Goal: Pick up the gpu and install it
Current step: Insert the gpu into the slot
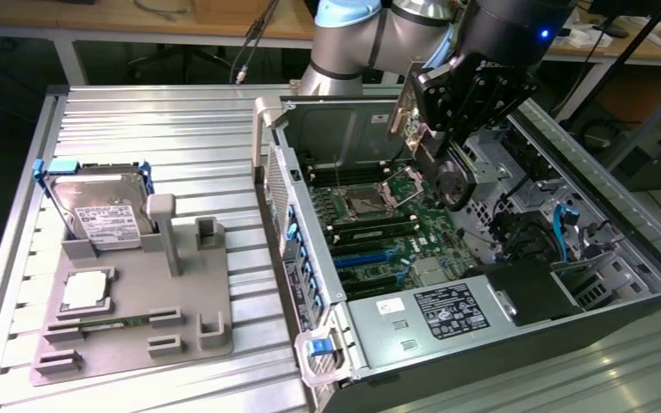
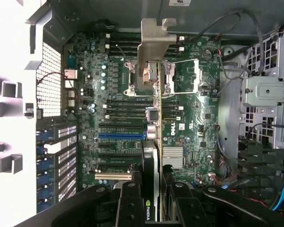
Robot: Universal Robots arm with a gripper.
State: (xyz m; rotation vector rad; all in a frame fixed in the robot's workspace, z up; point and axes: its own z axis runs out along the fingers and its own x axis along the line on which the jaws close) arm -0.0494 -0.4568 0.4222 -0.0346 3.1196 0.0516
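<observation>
Big ribbed metal worktop [image 1: 158, 129] with an open computer case [image 1: 606, 318] lying on its side, so the whole inside faces up and the arm can come straight down into it. Next to it, on the exterior view's left, is a gray parts tray [image 1: 193, 284] with a hard drive [image 1: 101, 215] standing in its holder. Inside the case the motherboard [image 2: 189, 118] lies flat and exposed. It's boxed in by the case walls, plus a drive cage [image 2: 267, 99] and loose cables along one side, so sideways room looks tight-ish. The gpu [image 1: 451, 185] hangs over the middle of the board, clear of it as far as I can judge. It's pinched on its two faces by the claw [image 1: 446, 142], which is clenched on it and holds it edge-down, presumably so the connector edge faces the slots. Its silver bracket [image 2: 154, 52] sticks out ahead. In the wrist view the card runs crosswise to the blue slot [image 2: 120, 135], not lined up along it.
</observation>
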